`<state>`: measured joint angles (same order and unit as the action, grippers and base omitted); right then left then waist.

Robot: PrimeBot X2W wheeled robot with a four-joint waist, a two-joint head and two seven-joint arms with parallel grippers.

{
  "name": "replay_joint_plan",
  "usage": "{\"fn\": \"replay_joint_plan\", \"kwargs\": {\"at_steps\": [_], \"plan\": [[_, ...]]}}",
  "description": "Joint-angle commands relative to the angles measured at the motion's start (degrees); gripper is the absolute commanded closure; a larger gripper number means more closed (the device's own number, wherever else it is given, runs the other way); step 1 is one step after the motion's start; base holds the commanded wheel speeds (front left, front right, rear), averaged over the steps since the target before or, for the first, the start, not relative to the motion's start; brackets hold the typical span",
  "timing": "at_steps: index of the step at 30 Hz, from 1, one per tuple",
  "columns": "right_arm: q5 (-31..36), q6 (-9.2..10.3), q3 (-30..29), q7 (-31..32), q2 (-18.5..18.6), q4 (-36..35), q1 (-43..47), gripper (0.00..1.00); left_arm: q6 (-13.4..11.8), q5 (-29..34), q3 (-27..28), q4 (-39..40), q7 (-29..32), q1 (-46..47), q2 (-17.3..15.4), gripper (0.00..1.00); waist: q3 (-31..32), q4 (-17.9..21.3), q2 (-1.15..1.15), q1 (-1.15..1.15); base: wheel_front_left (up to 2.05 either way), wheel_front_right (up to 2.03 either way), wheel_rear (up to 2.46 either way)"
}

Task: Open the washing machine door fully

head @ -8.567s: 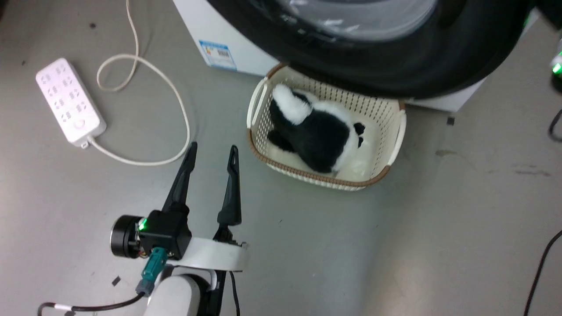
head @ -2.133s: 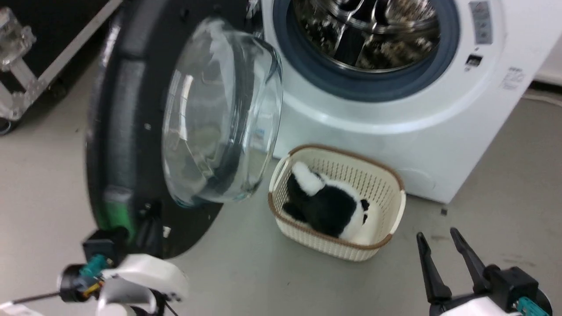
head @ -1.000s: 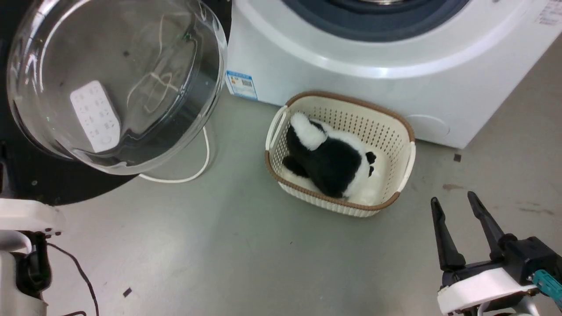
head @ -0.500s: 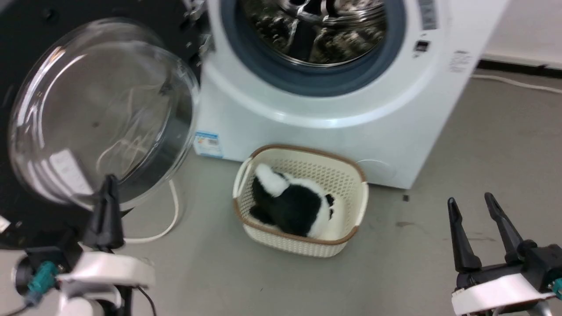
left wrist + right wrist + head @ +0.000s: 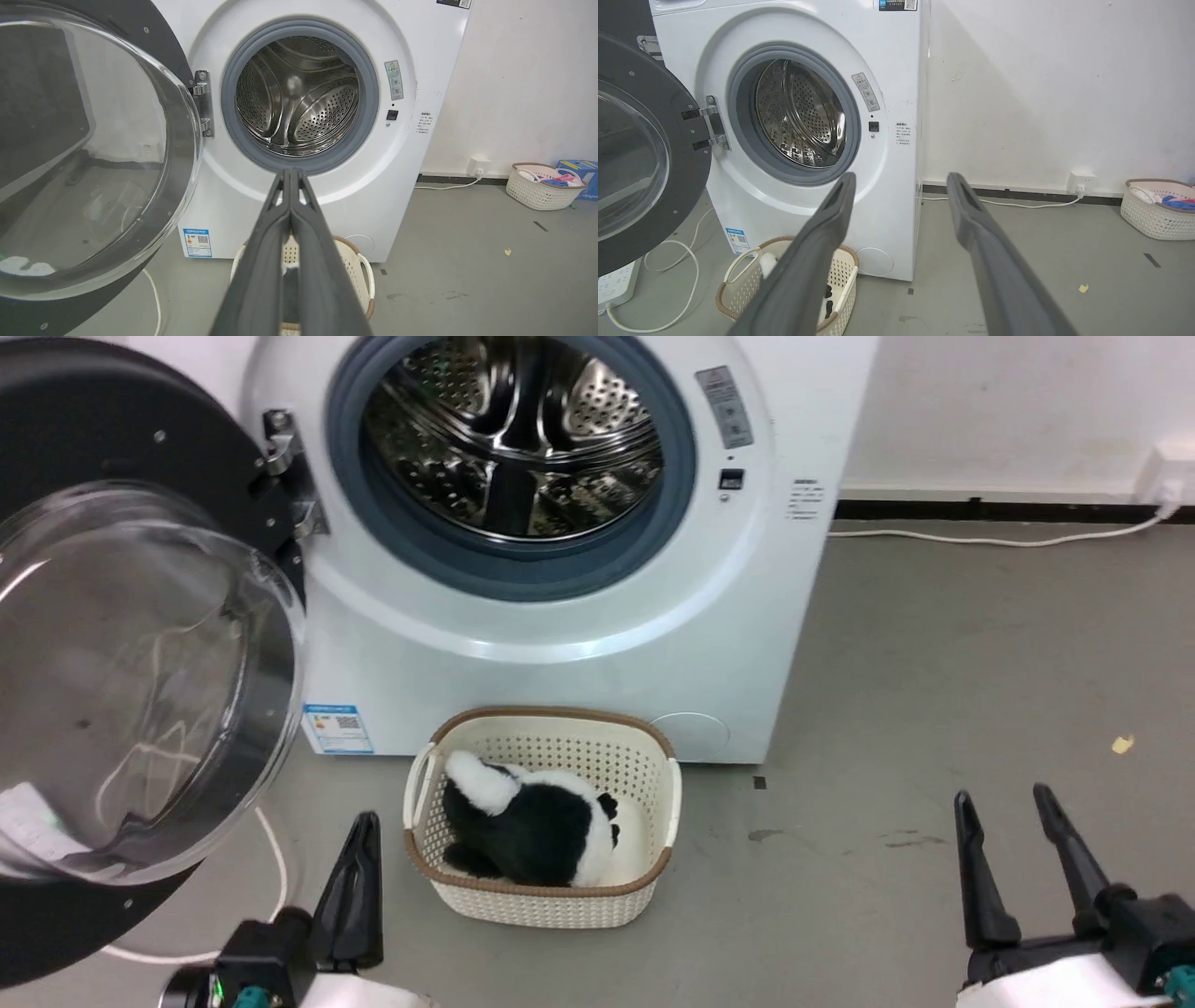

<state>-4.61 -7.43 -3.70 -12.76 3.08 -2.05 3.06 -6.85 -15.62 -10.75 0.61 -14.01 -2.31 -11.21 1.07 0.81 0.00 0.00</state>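
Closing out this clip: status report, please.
Left tool shut, right tool open, both empty. Round glossy black washing machine door stands wide open. Cream woven basket sits apart from door.

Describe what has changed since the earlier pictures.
The large round glossy black washing machine door has swung left, off the front of the white washing machine, and stands wide open. The left gripper, open at first, is shut and clear of it. The right gripper, shut at first, is open. Unchanged: the cream woven basket with the black-and-white plush before the machine.

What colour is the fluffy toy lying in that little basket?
Black with white patches. The fluffy toy shows best in the head view, inside the cream basket.
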Motion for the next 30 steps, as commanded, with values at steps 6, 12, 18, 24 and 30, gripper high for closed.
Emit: {"fn": "replay_joint_plan", "kwargs": {"at_steps": [6, 12, 18, 24, 30], "plan": [[-0.82, -0.06, 0.9, -0.05, -0.2, 1.25, 1.96, 0.0, -1.26, 2.34, -1.7, -1.82, -0.76, -2.9, 1.4, 0.0, 0.18, 1.66, 0.0, 0.0, 0.0, 0.0, 0.0], [-1.18, -0.06, 1.52, 0.14, -0.2, 2.42, 2.42, 0.0, -1.07, 3.76, -2.84, -3.97, -0.94, -3.17, 2.14, 0.0, 0.16, 1.44, 0.0, 0.0, 0.0, 0.0, 0.0], [-1.32, -0.06, 1.59, 0.08, -0.2, 3.18, 2.28, 0.0, -0.38, 4.39, -2.13, -4.72, -0.97, -2.45, 2.61, 0.0, 0.2, 0.95, 0.0, 0.0, 0.0, 0.0, 0.0], [-1.55, -0.06, 1.92, -0.18, -0.2, 3.92, 2.17, 0.0, 0.28, 5.23, -1.38, -4.69, -0.98, -1.89, 3.0, 0.0, 0.15, 0.61, 0.0, 0.0, 0.0, 0.0, 0.0], [-1.7, -0.06, 2.32, -0.3, -0.2, 4.43, 2.19, 0.0, 1.03, 5.82, -0.59, -4.96, -0.98, -1.6, 3.48, 0.0, 0.32, 0.41, 0.0, 0.0, 0.0, 0.0, 0.0]]}}
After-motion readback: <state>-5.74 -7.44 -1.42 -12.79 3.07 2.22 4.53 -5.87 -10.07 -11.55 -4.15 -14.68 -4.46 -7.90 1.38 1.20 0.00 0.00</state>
